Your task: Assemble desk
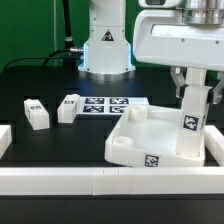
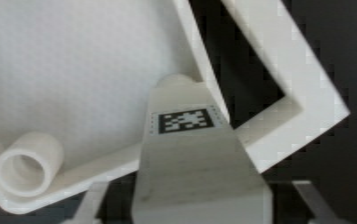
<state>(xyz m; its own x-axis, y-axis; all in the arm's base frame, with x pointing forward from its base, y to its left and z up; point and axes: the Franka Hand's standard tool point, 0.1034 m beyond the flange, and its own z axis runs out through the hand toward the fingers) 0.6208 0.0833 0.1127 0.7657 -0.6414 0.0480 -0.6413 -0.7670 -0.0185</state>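
Observation:
The white tray-like tabletop (image 1: pixel 140 135) lies at the exterior view's right, rim up, with round sockets in its corners. A square white leg (image 1: pixel 192 115) with a tag stands upright on its right corner. My gripper (image 1: pixel 193 88) is around the leg's top. In the wrist view the leg (image 2: pixel 193 160) runs down to the tabletop (image 2: pixel 86 80), and the jaws are closed on the leg. One round socket (image 2: pixel 29 162) shows beside the leg.
Two loose legs (image 1: pixel 36 113) (image 1: pixel 70 107) lie at the exterior view's left. The marker board (image 1: pixel 112 104) lies behind the tabletop. White border rails run along the front (image 1: pixel 90 180) and the right side (image 1: pixel 214 150). The robot base (image 1: pixel 105 45) stands behind.

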